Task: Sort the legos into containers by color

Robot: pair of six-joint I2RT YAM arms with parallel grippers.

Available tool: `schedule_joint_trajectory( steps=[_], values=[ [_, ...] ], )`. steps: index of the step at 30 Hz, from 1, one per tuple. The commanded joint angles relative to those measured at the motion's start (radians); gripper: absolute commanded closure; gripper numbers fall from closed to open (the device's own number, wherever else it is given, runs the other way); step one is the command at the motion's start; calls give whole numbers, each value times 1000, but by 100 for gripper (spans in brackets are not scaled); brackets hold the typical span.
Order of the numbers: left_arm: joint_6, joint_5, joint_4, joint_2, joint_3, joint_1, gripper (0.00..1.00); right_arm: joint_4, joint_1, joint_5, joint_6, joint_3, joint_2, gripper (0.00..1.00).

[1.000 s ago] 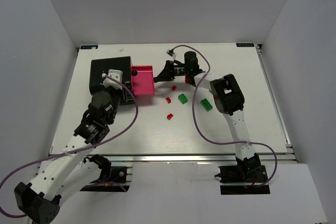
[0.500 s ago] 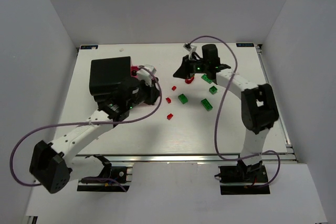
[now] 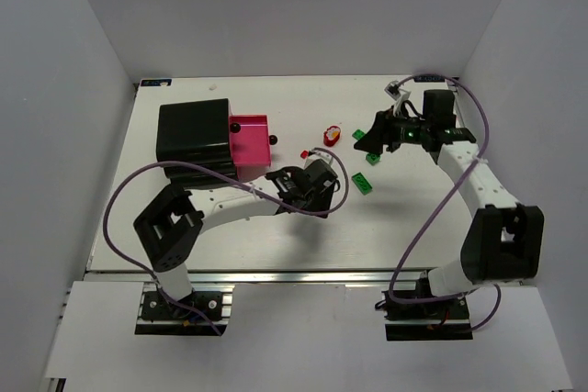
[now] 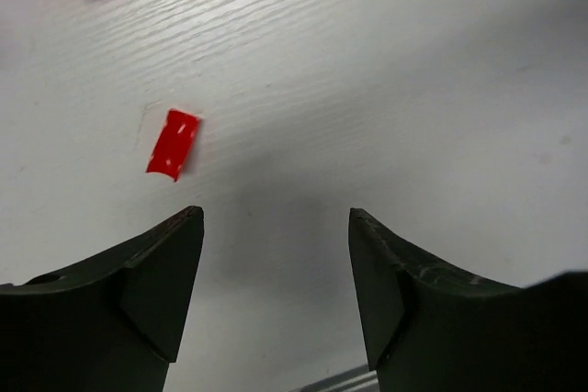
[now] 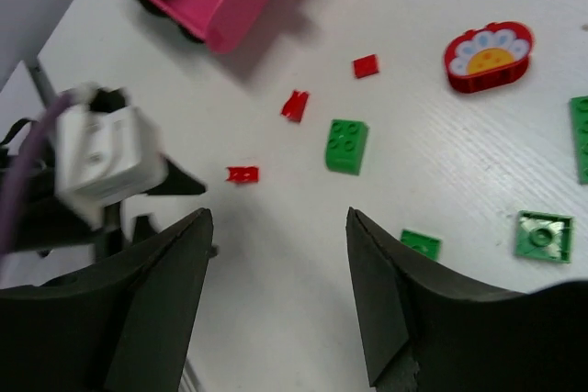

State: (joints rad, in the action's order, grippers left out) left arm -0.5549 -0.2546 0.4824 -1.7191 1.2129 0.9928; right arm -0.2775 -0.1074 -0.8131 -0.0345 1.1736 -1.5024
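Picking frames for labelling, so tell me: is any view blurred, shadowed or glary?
Right wrist view: the white block on the other arm is smeared, while the green brick looks fairly crisp. Left wrist view: a soft shadow lies on the table ahead of the open left tool, and the red brick shows small glints. Top view: even light, sharp.

Counts, right wrist view | green legos (image 5: 346,145): 4 | small red legos (image 5: 295,105): 3 | red flower-faced piece (image 5: 487,55): 1 | top view | black box (image 3: 193,130): 1 | pink box (image 3: 250,144): 1
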Motion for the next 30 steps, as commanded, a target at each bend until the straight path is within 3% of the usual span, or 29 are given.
schedule_joint_trajectory(
  steps=[1, 4, 10, 15, 18, 30],
  values=[
    [-100, -176, 108, -31, 51, 14, 26, 12, 5, -115, -30, -67, 112, 35],
    [-88, -207, 104, -82, 63, 23, 26, 12, 38, -146, -47, -95, 129, 36],
    [75, -256, 22, -86, 40, 32, 24, 11, 83, -242, -65, -117, 133, 37],
    [205, -219, -21, -99, 28, 1, 28, 12, 97, -268, -65, -127, 133, 38],
    [234, -201, -25, -119, 30, 1, 38, 15, 136, -284, -67, -132, 133, 39],
    [276, -198, -16, -172, 27, -40, 37, 23, 183, -324, -61, -147, 128, 40]
  ],
)
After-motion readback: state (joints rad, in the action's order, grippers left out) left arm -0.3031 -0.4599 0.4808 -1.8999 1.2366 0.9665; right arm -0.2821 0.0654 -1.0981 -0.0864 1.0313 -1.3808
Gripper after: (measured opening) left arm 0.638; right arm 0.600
